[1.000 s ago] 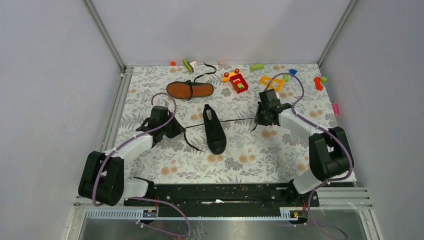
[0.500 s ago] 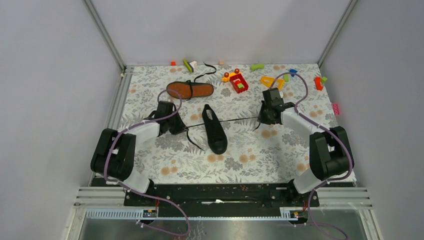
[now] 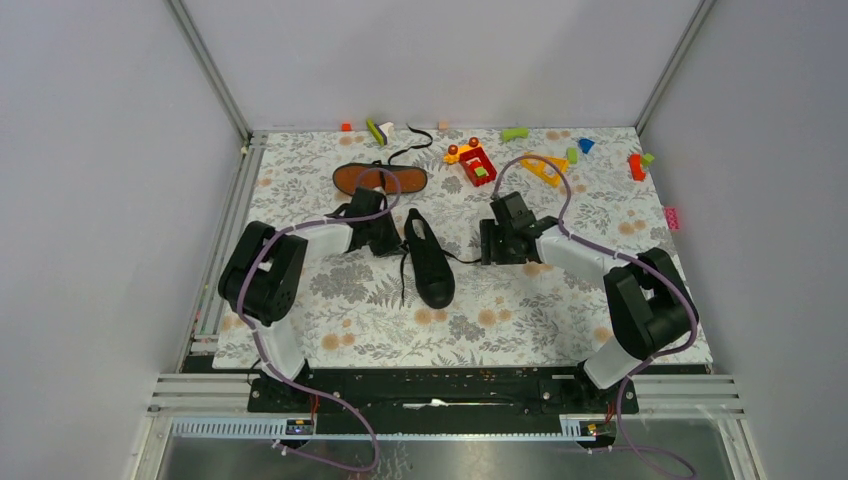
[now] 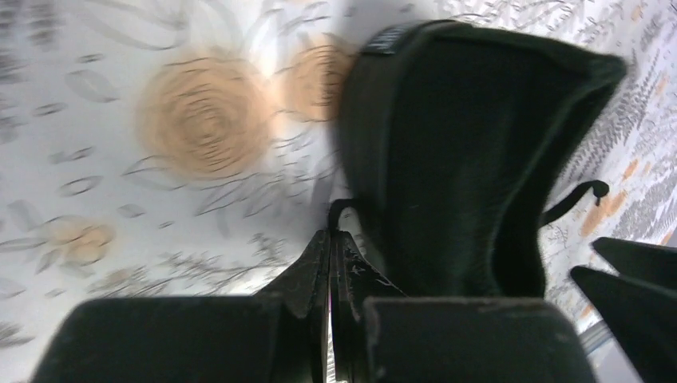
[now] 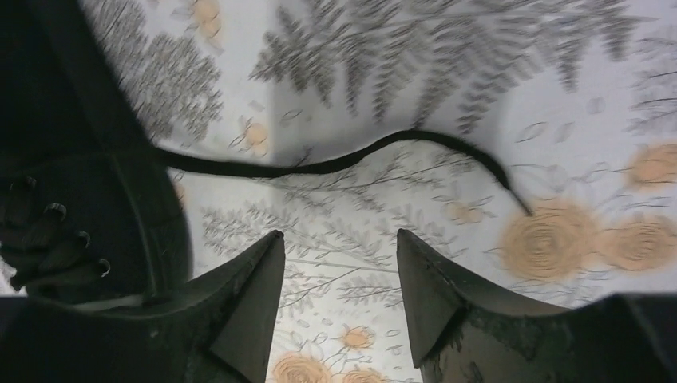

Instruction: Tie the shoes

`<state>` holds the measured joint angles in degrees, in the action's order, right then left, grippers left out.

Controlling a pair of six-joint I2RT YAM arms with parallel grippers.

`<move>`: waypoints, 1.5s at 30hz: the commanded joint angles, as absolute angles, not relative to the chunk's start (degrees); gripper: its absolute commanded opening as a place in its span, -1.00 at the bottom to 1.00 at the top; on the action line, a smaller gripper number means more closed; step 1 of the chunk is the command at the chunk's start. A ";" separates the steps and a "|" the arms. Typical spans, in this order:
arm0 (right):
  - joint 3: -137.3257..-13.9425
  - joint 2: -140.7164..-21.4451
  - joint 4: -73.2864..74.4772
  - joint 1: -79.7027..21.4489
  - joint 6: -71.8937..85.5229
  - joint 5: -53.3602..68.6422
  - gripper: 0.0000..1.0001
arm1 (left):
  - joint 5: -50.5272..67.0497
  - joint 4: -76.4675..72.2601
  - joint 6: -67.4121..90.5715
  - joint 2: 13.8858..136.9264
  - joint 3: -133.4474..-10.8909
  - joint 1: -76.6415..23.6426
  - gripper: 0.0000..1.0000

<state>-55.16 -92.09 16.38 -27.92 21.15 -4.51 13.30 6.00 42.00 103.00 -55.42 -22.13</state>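
One black shoe (image 3: pixel 428 262) stands upright mid-table. The other shoe (image 3: pixel 380 180) lies behind it, orange-brown sole showing. My left gripper (image 3: pixel 388 240) sits at the upright shoe's left side. In the left wrist view it (image 4: pixel 330 234) is shut, and a thin black lace (image 4: pixel 335 209) curls out from its tips to the shoe (image 4: pixel 471 159). My right gripper (image 3: pixel 482 243) is open just right of the shoe. In the right wrist view its fingers (image 5: pixel 339 243) stand apart above bare cloth. The other lace end (image 5: pixel 343 163) lies slack beyond them, beside the shoe (image 5: pixel 80 199).
Colourful toy blocks are scattered along the back: a red and yellow cluster (image 3: pixel 472 160), a yellow triangle (image 3: pixel 543 166), green (image 3: pixel 515 133) and red (image 3: pixel 636 166) pieces, and a pink one (image 3: pixel 671 217) at the right edge. Metal frame rails (image 3: pixel 228 220) border the floral cloth.
The right gripper has opened and dropped its lace end, which now lies slack instead of taut. Both grippers have moved inward toward the upright shoe, the left still shut.
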 commanded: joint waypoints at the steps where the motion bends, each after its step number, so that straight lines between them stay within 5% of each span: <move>1: -54.17 -91.20 11.86 -30.69 18.76 2.27 0.21 | 15.64 7.14 40.96 107.78 -59.44 -24.33 -1.00; 15: -53.94 -91.23 10.06 -31.99 11.19 6.81 0.27 | 14.18 7.77 41.04 104.40 -57.93 -27.60 -1.00; 22: -56.86 -94.69 10.12 -33.03 5.20 2.20 0.61 | 14.82 6.71 39.44 99.58 -54.28 -27.53 -1.00; 32: -64.52 -102.56 13.67 -36.82 -0.51 -4.54 0.58 | 15.48 9.38 36.92 93.54 -52.73 -22.89 -1.00; 37: -67.63 -107.40 16.08 -36.91 -1.19 -3.76 0.28 | 16.89 9.15 36.70 91.63 -51.18 -21.96 -1.00; 45: -59.61 -101.85 11.37 -36.50 3.78 -5.01 -1.00 | 16.14 7.72 37.26 86.65 -46.74 -20.07 -1.00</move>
